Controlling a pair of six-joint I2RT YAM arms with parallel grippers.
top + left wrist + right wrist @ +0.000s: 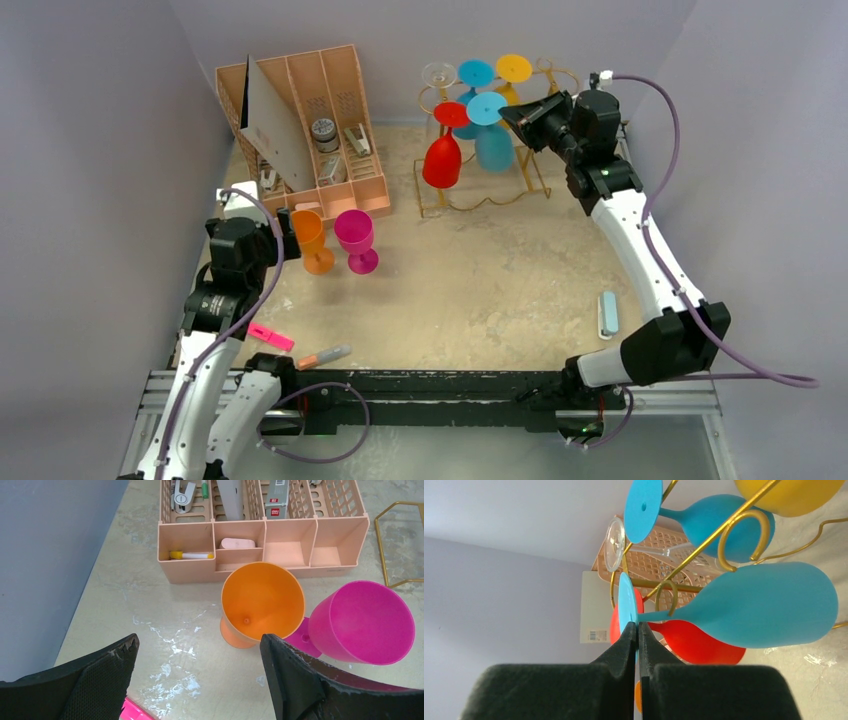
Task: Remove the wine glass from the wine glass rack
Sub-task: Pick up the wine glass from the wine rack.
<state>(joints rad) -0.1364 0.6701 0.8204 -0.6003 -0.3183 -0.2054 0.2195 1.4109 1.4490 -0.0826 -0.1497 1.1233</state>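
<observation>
Overhead, the shut right gripper (510, 115) meets the foot of the nearer blue wine glass (492, 140), which hangs bowl-down on the wine glass rack (480, 200) at its left. Five glasses hang and two stand.

Left wrist: the left gripper (199, 642) gapes empty before the orange glass (262, 600).

Right wrist: the closed tips touch the foot, and the stem runs rightward.

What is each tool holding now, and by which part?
The right tool appears to pinch the light blue plastic wine glass by the rim of its round foot. The left tool is open and holds nothing.
</observation>
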